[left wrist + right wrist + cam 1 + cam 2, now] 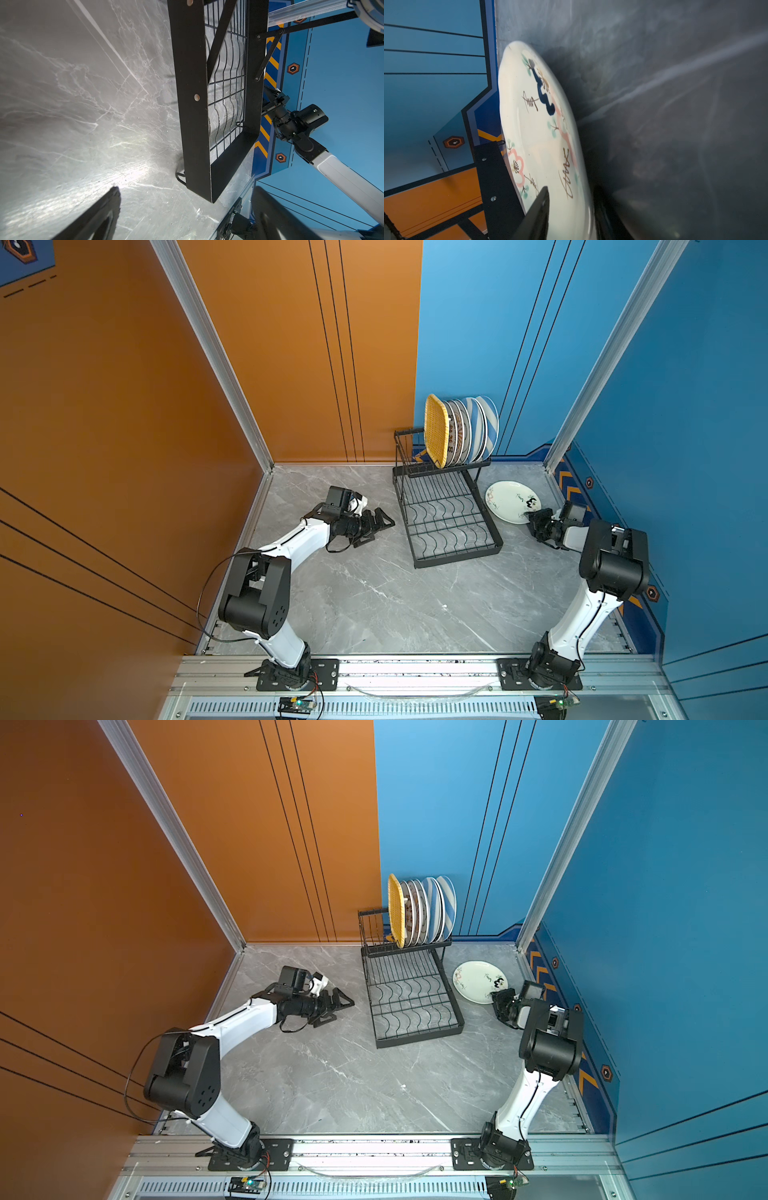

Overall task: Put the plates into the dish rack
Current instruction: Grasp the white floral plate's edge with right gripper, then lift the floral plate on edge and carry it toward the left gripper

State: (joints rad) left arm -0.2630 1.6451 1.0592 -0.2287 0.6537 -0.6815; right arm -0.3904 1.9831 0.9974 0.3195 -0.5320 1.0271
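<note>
A white plate (509,499) (476,979) with painted flowers and dark marks lies on the grey table to the right of the dish rack (457,558) (419,1040). My right gripper (534,518) (498,997) is at its near right rim. In the right wrist view one finger lies over the plate (542,124) and the other under its rim, so the right gripper (571,207) is closing on it. Several plates stand on edge on the rack's upper shelf, from the yellow woven one (436,431) to a blue striped one (490,423). My left gripper (380,531) (338,1013) (187,209) stands open and empty left of the rack.
The rack's lower base (193,83) of wavy dividers holds nothing. Blue walls stand close behind and to the right of the plate. The rack's black frame (494,176) is right beside the plate's left edge. Bare grey table lies in front of the rack.
</note>
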